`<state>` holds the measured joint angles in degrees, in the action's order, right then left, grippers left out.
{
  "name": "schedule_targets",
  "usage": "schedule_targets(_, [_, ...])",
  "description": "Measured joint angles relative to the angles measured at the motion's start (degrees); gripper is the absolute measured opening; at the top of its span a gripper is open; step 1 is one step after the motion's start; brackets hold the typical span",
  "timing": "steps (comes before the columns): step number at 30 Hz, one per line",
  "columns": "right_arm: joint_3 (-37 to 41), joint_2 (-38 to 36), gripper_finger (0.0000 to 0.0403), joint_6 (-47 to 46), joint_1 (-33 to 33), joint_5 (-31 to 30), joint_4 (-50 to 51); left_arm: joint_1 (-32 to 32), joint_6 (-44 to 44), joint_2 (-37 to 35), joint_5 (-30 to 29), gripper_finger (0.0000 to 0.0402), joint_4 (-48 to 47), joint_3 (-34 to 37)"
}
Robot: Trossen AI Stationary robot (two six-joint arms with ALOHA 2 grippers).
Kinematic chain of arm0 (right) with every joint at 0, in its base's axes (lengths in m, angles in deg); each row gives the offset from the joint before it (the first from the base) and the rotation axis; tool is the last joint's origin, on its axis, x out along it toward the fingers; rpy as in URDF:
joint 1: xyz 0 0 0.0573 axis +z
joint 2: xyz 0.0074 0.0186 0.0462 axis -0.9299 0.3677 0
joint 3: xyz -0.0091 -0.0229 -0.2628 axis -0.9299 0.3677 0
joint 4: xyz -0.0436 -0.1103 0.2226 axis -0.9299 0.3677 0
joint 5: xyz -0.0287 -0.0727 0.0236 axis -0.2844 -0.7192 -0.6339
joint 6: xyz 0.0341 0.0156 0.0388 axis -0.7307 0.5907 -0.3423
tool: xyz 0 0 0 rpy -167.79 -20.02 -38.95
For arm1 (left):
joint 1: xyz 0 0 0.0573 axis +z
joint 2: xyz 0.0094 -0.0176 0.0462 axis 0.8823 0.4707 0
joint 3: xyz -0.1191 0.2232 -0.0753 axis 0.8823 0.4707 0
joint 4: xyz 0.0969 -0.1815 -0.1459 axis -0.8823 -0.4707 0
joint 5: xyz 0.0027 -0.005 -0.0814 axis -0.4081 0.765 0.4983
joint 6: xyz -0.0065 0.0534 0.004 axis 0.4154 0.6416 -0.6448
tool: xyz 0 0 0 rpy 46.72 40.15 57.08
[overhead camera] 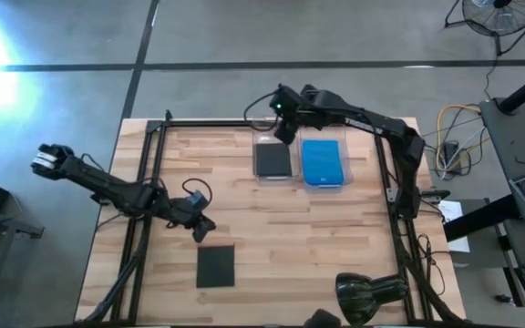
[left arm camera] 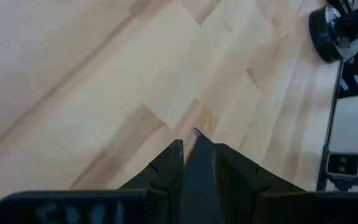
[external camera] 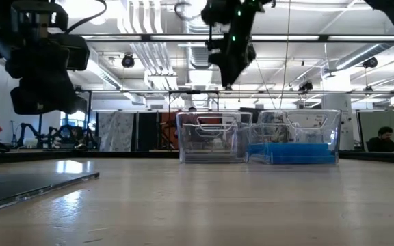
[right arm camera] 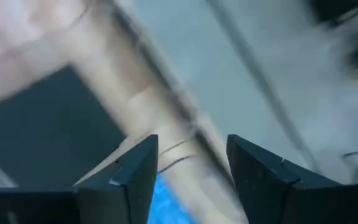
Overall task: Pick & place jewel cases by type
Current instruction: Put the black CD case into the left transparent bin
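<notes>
One black jewel case point(overhead camera: 215, 266) lies flat on the wooden table near its near edge, also seen in the low view point(external camera: 33, 184). Two clear bins stand at the far middle: the left bin point(overhead camera: 273, 159) holds a dark grey case, the right bin point(overhead camera: 322, 162) holds blue cases point(external camera: 293, 152). My left gripper point(overhead camera: 202, 224) hangs open above the table, just on the far side of the black case, with bare wood under it point(left arm camera: 196, 140). My right gripper point(overhead camera: 285, 130) is open and hovers high over the far end of the left bin point(external camera: 228, 76), point(right arm camera: 191, 162).
Black frame rails point(overhead camera: 158, 155) run along the table's left, far and right sides. A dark rounded object point(overhead camera: 367, 293) sits at the near right edge. Bare wood lies between the bins and the black case. A person point(external camera: 385, 139) sits in the room beyond.
</notes>
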<state>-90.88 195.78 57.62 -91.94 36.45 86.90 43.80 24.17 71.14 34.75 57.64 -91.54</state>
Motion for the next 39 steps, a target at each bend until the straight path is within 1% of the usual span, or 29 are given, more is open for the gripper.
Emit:
schedule_targets(1, [-0.87,-0.58,0.0193,0.44,0.63,-1.51,-0.64,-0.60,-0.10,0.04,0.00,0.0067,0.00,0.00])
schedule_targets(2, [-1.61,-1.38,0.0196,0.52,1.21,-1.63,-1.63,-1.22,-0.08,0.06,0.01,0.0067,0.00,-0.02])
schedule_targets(3, [-2.01,-2.22,0.0197,0.35,1.91,-0.57,-2.49,-1.95,-0.08,0.07,0.02,0.0067,-0.12,-0.02])
schedule_targets(4, [-2.32,-3.06,0.0198,-0.62,2.63,1.98,-2.73,-2.78,0.03,0.07,0.00,0.0067,-0.20,-0.02])
schedule_targets(5, [-2.63,-3.92,0.0198,-2.22,3.32,6.14,-2.76,-3.66,0.75,0.07,0.06,0.0067,-0.12,-0.02])
schedule_targets(8, [-2.24,-5.72,0.0194,-9.78,5.98,21.89,-2.65,-7.17,5.05,0.10,1.84,0.0067,-0.22,-0.02])
schedule_targets(10, [-0.65,-5.99,0.0191,-16.80,9.08,28.82,-2.46,-9.58,6.86,0.51,3.66,0.0067,-0.78,-0.04])
schedule_targets(11, [0.49,-5.98,0.0190,-20.03,11.03,30.22,-2.49,-10.84,6.83,0.86,4.53,0.0067,-1.21,-0.04])
schedule_targets(14, [5.46,-5.50,0.0187,-29.52,17.61,30.29,-3.62,-15.03,4.10,2.24,8.38,0.0067,-2.78,-0.05])
schedule_targets(17, [11.26,-4.49,0.0187,-35.64,23.37,30.95,-9.06,-19.51,-1.37,4.65,10.79,0.0067,-4.91,-0.04])
schedule_targets(19, [15.32,-3.96,0.0187,-39.19,26.77,33.01,-16.29,-21.64,-3.10,6.46,9.13,0.0067,-4.79,-0.04])
schedule_targets(22, [21.97,-3.07,0.0187,-47.95,30.80,39.47,-34.40,-21.78,-4.80,7.99,-0.51,0.0067,-4.90,-0.29])
schedule_targets(24, [26.15,-1.51,0.0187,-54.90,33.06,43.34,-49.65,-20.62,-4.67,8.27,-8.26,0.0067,-4.56,-1.24])
schedule_targets(26, [29.18,1.27,0.0187,-61.86,34.59,44.37,-64.29,-18.95,-3.21,8.46,-14.69,0.0067,-3.56,-2.07])
schedule_targets(27, [29.97,3.00,0.0187,-65.29,35.14,44.41,-70.74,-17.88,-1.83,8.67,-16.56,0.0067,-2.68,-2.17])
schedule_targets(29, [30.38,7.38,0.0187,-71.71,35.96,44.49,-81.53,-15.42,2.08,10.07,-16.52,0.0067,0.26,-2.16])
schedule_targets(32, [28.94,14.66,0.0187,-79.77,36.98,46.25,-94.73,-12.13,7.53,13.82,-12.45,0.0067,2.25,-2.06])
schedule_targets(33, [27.71,17.03,0.0187,-81.34,37.37,47.45,-96.75,-11.27,8.68,15.22,-11.55,0.0067,2.47,-2.04])
schedule_targets(35, [24.66,20.84,0.0187,-82.94,38.19,50.33,-97.55,-9.71,9.18,17.84,-10.80,0.0067,2.53,-2.01])
schedule_targets(37, [21.96,23.58,0.0186,-82.88,39.07,52.29,-97.32,-8.92,8.96,19.79,-10.66,0.0067,2.43,-1.97])
schedule_targets(39, [19.81,25.21,0.0182,-81.37,39.88,52.67,-95.96,-8.73,9.40,21.15,-10.02,0.0067,2.62,-1.97])
